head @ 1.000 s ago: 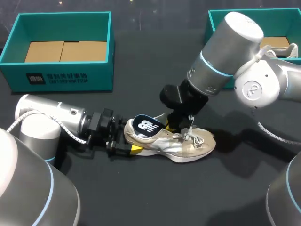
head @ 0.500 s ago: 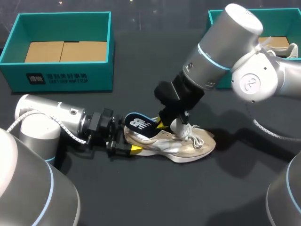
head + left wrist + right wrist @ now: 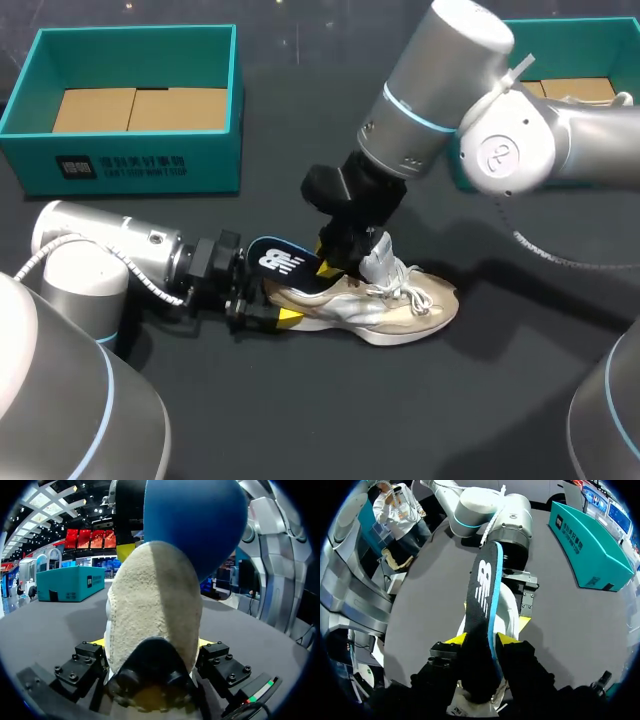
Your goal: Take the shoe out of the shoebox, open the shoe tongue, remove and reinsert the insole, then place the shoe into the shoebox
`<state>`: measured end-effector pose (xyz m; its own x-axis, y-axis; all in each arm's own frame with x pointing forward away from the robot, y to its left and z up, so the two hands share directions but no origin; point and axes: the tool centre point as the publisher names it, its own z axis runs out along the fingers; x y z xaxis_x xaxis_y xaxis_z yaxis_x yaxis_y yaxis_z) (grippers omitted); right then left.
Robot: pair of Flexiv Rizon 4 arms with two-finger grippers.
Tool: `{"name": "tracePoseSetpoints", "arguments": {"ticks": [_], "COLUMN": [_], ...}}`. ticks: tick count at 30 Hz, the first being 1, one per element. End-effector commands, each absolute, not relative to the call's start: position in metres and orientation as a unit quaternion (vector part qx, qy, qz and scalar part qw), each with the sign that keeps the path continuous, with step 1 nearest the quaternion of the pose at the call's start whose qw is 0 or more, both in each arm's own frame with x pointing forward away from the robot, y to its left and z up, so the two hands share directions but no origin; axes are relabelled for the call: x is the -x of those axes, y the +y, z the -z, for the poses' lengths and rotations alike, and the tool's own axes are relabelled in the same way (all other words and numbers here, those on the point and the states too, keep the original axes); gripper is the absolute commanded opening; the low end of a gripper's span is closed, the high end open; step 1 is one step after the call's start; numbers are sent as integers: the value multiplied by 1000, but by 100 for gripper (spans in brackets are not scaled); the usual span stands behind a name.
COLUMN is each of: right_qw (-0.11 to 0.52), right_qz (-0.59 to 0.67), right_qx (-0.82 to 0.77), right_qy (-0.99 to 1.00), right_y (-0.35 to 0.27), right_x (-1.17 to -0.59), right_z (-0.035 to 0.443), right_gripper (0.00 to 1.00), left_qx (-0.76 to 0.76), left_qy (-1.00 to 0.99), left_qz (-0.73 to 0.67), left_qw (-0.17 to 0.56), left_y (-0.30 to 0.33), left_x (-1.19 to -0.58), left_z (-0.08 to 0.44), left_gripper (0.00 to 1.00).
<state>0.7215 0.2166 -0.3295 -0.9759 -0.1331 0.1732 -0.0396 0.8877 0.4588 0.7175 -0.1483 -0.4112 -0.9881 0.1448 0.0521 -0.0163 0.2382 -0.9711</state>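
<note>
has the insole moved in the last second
Yes. The insole has slid back over the heel of the shoe, toward the left claw, drawn by the right claw; the shoe stays put.

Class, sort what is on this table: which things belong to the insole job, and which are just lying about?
In the job: shoe, insole, left end effector, right end effector, empty shoebox.
Lying about: second shoebox, other shoe inside it.
</note>
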Motion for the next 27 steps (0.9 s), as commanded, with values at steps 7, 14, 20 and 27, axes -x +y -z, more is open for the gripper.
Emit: {"name": "tracePoseSetpoints", "arguments": {"ticks": [7, 14, 20, 27], "right_qw": [128, 157, 190, 213], "right_qz": [225, 235, 236, 239], "right_qx": [34, 81, 98, 108], "right_qy": [-965, -956, -948, -941], "right_y": [212, 207, 214, 220], "right_x": [-729, -729, -730, -730], "right_z": [323, 318, 318, 319], "right_gripper": [61, 64, 67, 86], "left_qx": [41, 41, 41, 41], "left_qy": [-784, -784, -784, -784], "left_qz": [-616, -616, -616, -616], "left_qw": [66, 66, 66, 66], "left_y": [-148, -148, -148, -148], "left_x": [-719, -719, -719, -719], "left_z": [413, 413, 413, 413], "left_gripper": [0, 0, 0, 0]}}
